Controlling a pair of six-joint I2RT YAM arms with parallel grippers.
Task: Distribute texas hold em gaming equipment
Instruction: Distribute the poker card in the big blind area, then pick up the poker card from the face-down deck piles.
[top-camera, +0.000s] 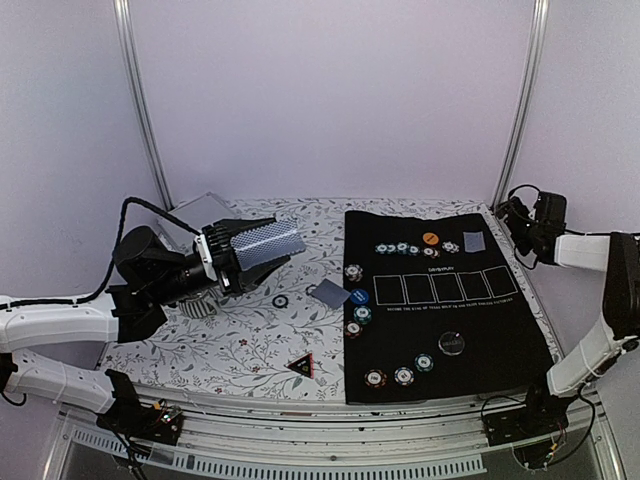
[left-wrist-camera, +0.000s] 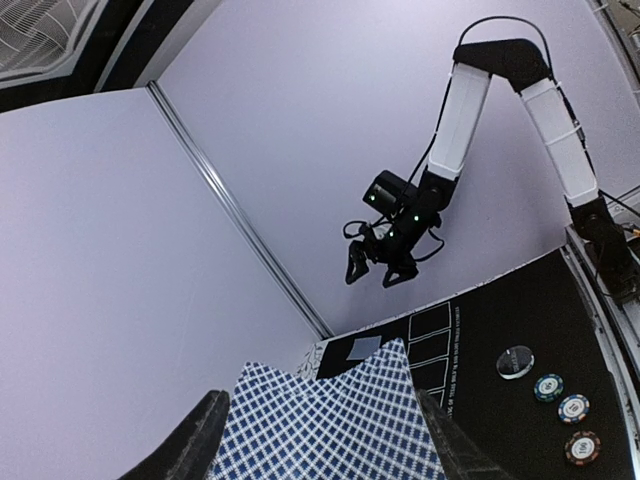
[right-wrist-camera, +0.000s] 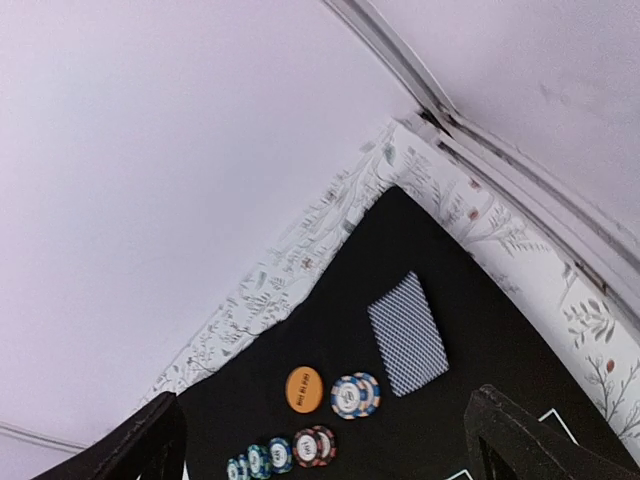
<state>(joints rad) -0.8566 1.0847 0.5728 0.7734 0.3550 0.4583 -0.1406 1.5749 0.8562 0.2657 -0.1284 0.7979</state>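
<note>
My left gripper (top-camera: 240, 255) is shut on a deck of blue-checked playing cards (top-camera: 265, 240), held up above the floral cloth; in the left wrist view the cards (left-wrist-camera: 330, 420) fill the space between its fingers (left-wrist-camera: 195, 440). My right gripper (right-wrist-camera: 325, 400) hangs open and empty above the far right corner of the black mat (top-camera: 480, 320). Below it lie a single card (right-wrist-camera: 407, 347), an orange chip (right-wrist-camera: 304, 389) and a row of striped chips (right-wrist-camera: 355, 395). Another card (top-camera: 329, 292) lies at the mat's left edge beside a blue button (top-camera: 359, 296) and chips (top-camera: 353, 272). A black disc (top-camera: 452, 343) and three chips (top-camera: 404, 375) sit near the front.
A silver case (top-camera: 205, 212) lies behind the left arm. A small black ring (top-camera: 281, 301) and a dark triangle marker (top-camera: 301, 366) rest on the floral cloth (top-camera: 240, 345). Metal frame posts (top-camera: 140, 100) stand at the back corners. The mat has several printed card boxes (top-camera: 445, 286).
</note>
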